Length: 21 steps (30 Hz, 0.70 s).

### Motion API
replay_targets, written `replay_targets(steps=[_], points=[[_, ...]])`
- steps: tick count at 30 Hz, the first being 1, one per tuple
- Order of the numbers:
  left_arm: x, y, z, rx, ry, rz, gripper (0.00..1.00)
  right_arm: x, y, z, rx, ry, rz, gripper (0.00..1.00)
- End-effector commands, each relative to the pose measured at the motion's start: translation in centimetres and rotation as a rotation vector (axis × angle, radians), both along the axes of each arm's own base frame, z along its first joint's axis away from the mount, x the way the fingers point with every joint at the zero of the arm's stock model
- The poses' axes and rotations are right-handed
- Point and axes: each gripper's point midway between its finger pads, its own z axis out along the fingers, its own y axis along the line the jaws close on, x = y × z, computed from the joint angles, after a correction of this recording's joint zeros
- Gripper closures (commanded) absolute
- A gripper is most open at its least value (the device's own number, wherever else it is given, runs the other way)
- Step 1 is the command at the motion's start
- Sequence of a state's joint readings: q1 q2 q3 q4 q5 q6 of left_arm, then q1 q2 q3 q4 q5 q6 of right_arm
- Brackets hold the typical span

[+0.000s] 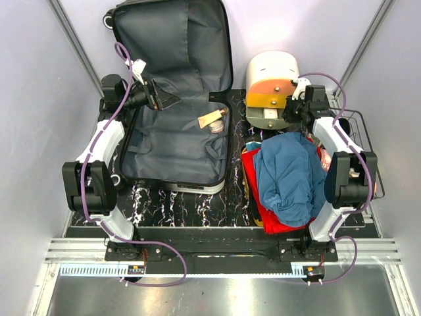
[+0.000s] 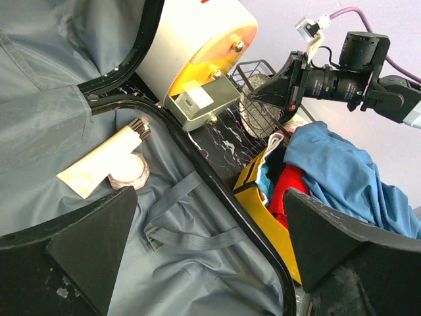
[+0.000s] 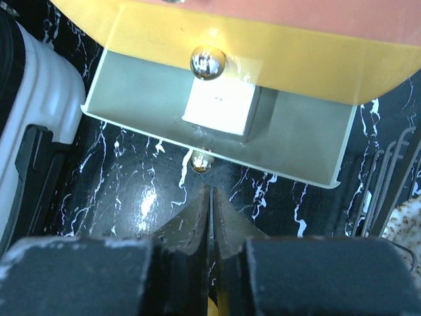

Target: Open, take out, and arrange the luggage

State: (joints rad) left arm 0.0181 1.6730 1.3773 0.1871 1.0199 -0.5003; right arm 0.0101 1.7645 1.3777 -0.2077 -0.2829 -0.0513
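**Luggage** [image 1: 177,131]: small hard-shell suitcase lying open on the left half of the table, grey fabric lining facing up. The lower half lies flat. The lid stands tilted back toward the rear wall.

**Contents of the lower half, near its right rim:** one cream tube [image 2: 105,158] with a metallic cap. One small round jar [image 2: 129,172] touches it.

**Left gripper** [image 1: 163,99]: hangs over the hinge line of the luggage, fingers spread wide apart, nothing between them.

**Right gripper** [image 3: 210,197]: low over the table, just in front of the drawer box. Its fingers are pressed together and pinch nothing. A small shiny knob [image 3: 201,161] sits just beyond the tips.

**Drawer box** [image 1: 270,79]: white rounded body with an orange face, right of the lid. Its grey drawer [image 3: 217,125] is pulled out toward the right gripper.

**Tray** [image 2: 260,204]: yellow-orange, just right of the luggage, heaped with a blue garment [image 1: 289,174] over a red garment [image 1: 276,220].

**Wire basket** [image 1: 365,131]: black, at the right edge.

**Table** [image 1: 177,204]: black with white marbling.
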Motion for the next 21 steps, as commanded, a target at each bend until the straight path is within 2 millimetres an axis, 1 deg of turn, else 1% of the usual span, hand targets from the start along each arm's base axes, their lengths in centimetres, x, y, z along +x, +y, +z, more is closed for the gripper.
replay_targets(steps=[1, 2, 4, 5, 7, 8, 9, 10, 11, 13, 14, 15, 16, 17, 18, 19, 20, 21], points=[[-0.1, 0.3, 1.4, 0.013, -0.067, 0.010, 0.01, 0.0, -0.3, -0.4, -0.037, 0.010, 0.032, 0.89], [-0.1, 0.2, 1.3, 0.012, -0.064, 0.007, 0.01, 0.2, -0.4, -1.3, -0.043, 0.027, 0.029, 0.89], [0.1, 0.2, 1.3, 0.012, -0.060, 0.008, 0.01, 0.7, -0.5, -1.5, -0.046, 0.033, 0.022, 0.90], [0.2, 0.3, 1.4, 0.014, -0.064, 0.011, 0.01, 0.8, -0.5, -2.4, -0.046, 0.054, 0.023, 0.91], [0.2, 0.3, 1.4, 0.015, -0.062, 0.010, 0.01, 1.4, -0.5, -2.5, -0.046, 0.056, 0.023, 0.93], [0.3, 0.3, 1.4, 0.017, -0.063, 0.012, 0.01, 1.5, -0.4, -3.3, -0.045, 0.070, 0.026, 0.93], [0.3, 0.3, 1.4, 0.018, -0.060, 0.014, 0.01, 1.8, -0.5, -3.4, -0.049, 0.069, 0.029, 0.94], [0.4, 0.3, 1.4, 0.019, -0.059, 0.015, 0.01, 1.9, -0.5, -3.5, -0.051, 0.070, 0.029, 0.94], [0.4, 0.3, 1.3, 0.021, -0.060, 0.017, 0.01, 2.1, -0.5, -4.1, -0.054, 0.080, 0.030, 0.94], [0.5, 0.4, 1.2, 0.024, -0.058, 0.021, 0.01, 2.6, -0.8, -4.3, -0.064, 0.073, 0.022, 0.93], [0.6, 0.5, 1.3, 0.026, -0.059, 0.025, 0.01, 3.2, -0.8, -4.1, -0.069, 0.043, 0.018, 0.91], [0.6, 0.4, 1.2, 0.027, -0.055, 0.024, 0.01, 3.4, -0.8, -4.4, -0.071, 0.031, 0.020, 0.90], [0.6, 0.4, 1.1, 0.028, -0.054, 0.024, 0.01, 3.7, -0.8, -4.2, -0.075, 0.001, 0.027, 0.87], [0.7, 0.5, 1.0, 0.030, -0.048, 0.028, 0.01, 4.9, -0.8, -2.8, -0.083, -0.090, 0.031, 0.85], [0.8, 0.5, 1.0, 0.032, -0.049, 0.026, 0.01, 4.9, -0.8, -3.3, -0.091, -0.120, 0.037, 0.83], [0.9, 0.5, 0.8, 0.037, -0.049, 0.027, 0.01, 5.2, -0.8, -3.0, -0.101, -0.165, 0.041, 0.83], [0.9, 0.6, 0.6, 0.039, -0.036, 0.028, 0.01, 5.8, -1.0, -2.4, -0.123, -0.250, 0.043, 0.82], [1.0, 0.6, 0.9, 0.044, -0.044, 0.029, 0.01, 6.1, -1.1, -2.1, -0.135, -0.292, 0.039, 0.81]])
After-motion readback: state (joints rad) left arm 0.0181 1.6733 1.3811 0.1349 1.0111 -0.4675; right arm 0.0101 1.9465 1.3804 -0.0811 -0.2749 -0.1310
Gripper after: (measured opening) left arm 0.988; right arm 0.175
